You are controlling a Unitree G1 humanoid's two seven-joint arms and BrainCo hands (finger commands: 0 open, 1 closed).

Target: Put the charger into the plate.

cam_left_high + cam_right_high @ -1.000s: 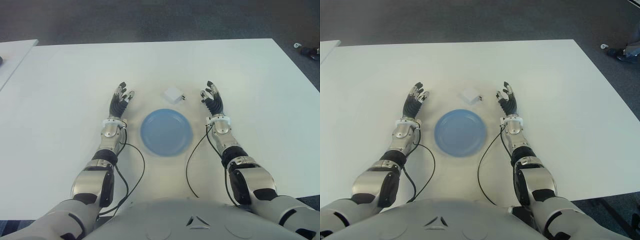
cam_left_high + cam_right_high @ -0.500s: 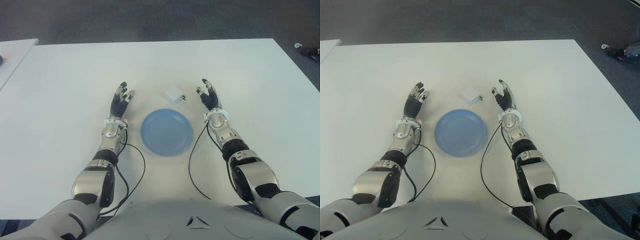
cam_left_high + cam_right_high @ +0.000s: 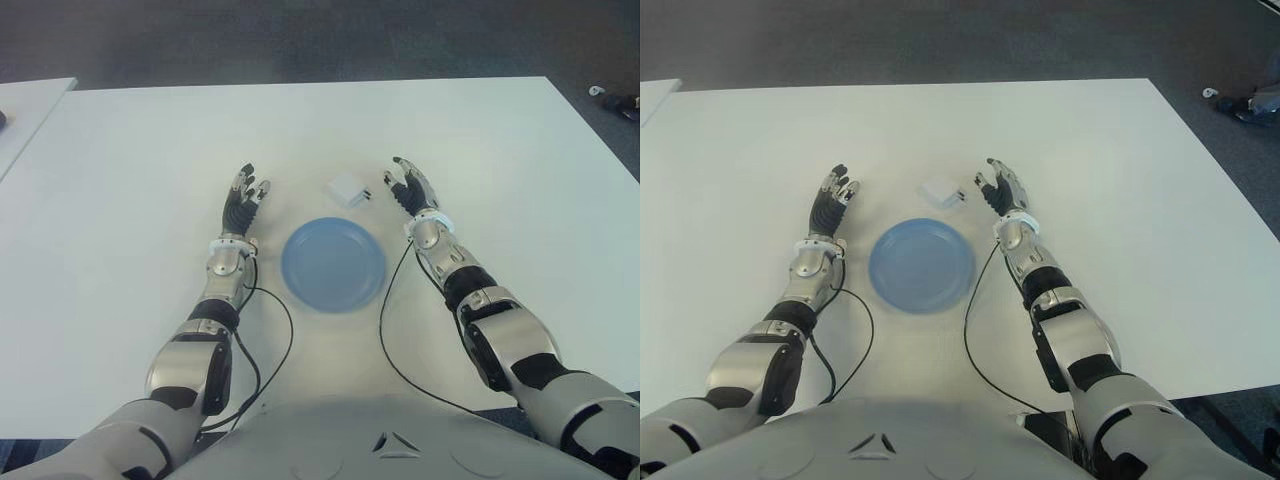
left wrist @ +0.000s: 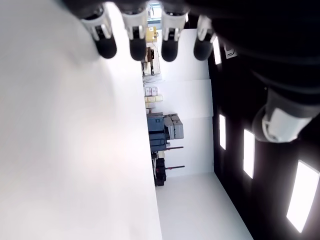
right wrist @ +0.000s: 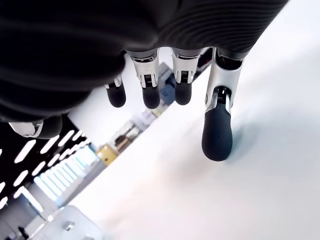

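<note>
- While the white charger [image 3: 347, 190] lies untouched on the white tabletop [image 3: 120, 180], the robot's right hand [image 3: 410, 187] hovers just beside it on the right, fingers [image 5: 217, 131] spread apart and holding nothing
- The charger sits near the middle of the tabletop, roughly halfway between the left and right edges, a little farther from the robot than the blue plate [image 3: 333, 264] and just off the plate's far rim, not touching it; its short prongs point toward the right hand
- The plate lies flat between the two forearms, nearer the tabletop's front edge than the charger is, with nothing on it
- The left hand [image 3: 243, 199] shows to the left of the plate, well apart from the charger, its fingers [image 4: 105, 44] straight, slightly parted and gripping nothing
- A thin black cable [image 3: 383, 318] runs from each wrist back across the tabletop toward the front edge and the robot's body
- At the far left a second white table [image 3: 25, 105] shows, set apart from the main one by a narrow gap, and dark floor [image 3: 300, 40] lies beyond the far edge
</note>
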